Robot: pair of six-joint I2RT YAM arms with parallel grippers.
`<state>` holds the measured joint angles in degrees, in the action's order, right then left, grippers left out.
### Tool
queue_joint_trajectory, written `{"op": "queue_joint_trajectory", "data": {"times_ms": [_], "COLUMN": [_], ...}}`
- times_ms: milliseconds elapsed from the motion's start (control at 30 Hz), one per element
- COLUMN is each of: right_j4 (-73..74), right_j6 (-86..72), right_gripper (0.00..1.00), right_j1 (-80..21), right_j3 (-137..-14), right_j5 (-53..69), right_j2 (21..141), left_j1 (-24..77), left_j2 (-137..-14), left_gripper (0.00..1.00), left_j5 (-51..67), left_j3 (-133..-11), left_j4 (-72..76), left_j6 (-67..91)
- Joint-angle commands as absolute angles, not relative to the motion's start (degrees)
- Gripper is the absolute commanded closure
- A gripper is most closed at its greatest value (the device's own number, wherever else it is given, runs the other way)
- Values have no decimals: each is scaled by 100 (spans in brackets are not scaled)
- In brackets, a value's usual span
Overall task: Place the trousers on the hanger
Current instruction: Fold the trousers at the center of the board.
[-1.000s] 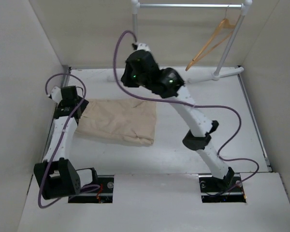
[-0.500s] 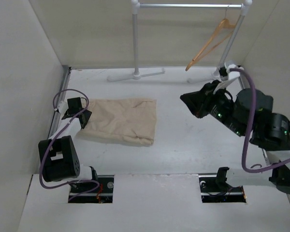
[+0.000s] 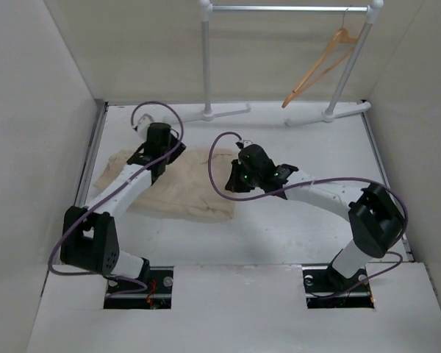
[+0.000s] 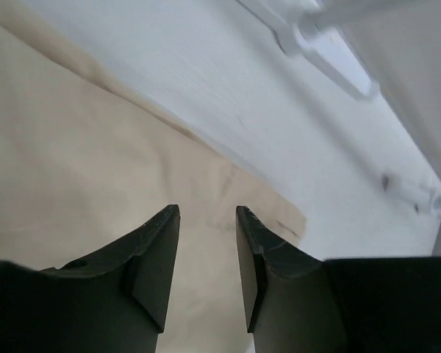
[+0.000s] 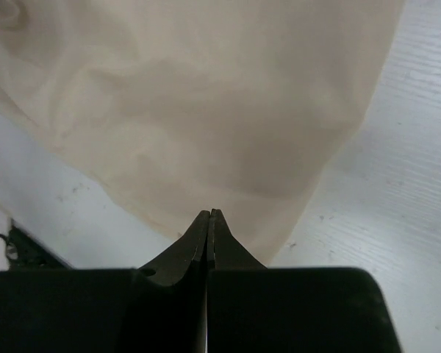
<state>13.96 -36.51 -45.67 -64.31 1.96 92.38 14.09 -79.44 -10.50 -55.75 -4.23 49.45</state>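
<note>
The beige trousers (image 3: 195,187) lie folded flat on the table, left of centre. My left gripper (image 3: 162,158) is open and hovers over their back part; in the left wrist view its jaws (image 4: 208,213) stand apart over the cloth (image 4: 73,162) with nothing between them. My right gripper (image 3: 233,182) is at the trousers' right edge. In the right wrist view its jaws (image 5: 209,213) are pressed together, tips over the cloth (image 5: 206,95); I see no fabric between them. The light-orange wooden hanger (image 3: 320,66) hangs by its hook from the rail at the back right.
The white-and-metal garment rail (image 3: 287,9) stands along the back, its feet (image 3: 206,114) on the table; one foot shows in the left wrist view (image 4: 331,51). Tall white walls (image 3: 37,110) close both sides. Purple cables (image 3: 331,180) loop off both arms.
My right arm swung from the back centre out to the right, then came in low to the trousers' right edge. My left gripper moved from the trousers' left edge to over their back part.
</note>
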Motion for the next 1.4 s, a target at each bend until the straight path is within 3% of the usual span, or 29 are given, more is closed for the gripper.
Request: {"op": "queue_joint_trajectory", "data": {"times_ms": [0,300,567,700,767,833,1000,1100,1233,1367], "right_j4": [19,-887,-976,-432,-159,-88,-316,-597,-967,-1064], "right_j6": [-4033,-4842,-4983,-4878,-4791,-4659,-4570,-4693,-5168,-5335], "right_gripper": [100,99,97,81,69,64,84,89,90,82], "right_j1": [-4627,-4812,-4794,-4794,-4759,-4654,-4338,-4285,-4205,-4161], "right_j3": [-6277,-4721,-4166,-4254,-4368,-4499,-5097,-5107,-4369,-4175], "right_j5": [764,905,993,984,993,1019,1318,1275,984,993], "right_j2": [9096,9606,9449,8677,8211,7946,8883,9508,9721,9511], "left_j1": [2173,2176,2043,2192,2289,2342,2351,2360,2588,2553], "left_j2": [-8454,-9228,-9001,-8570,-8499,-8604,-9481,-10150,-10775,-10802], "left_gripper": [66,66,66,68,74,80,84,84,84,84], "left_j5": [-1028,-958,-669,-475,-396,-264,-150,61,202,-26], "left_j3": [-5809,-5256,-5387,-5581,-5686,-5844,-6590,-7153,-7374,-7076], "left_j4": [-396,114,44,-149,-211,-176,131,185,193,386], "left_j6": [5001,5071,5027,4940,4887,4860,4817,4808,4816,4834]}}
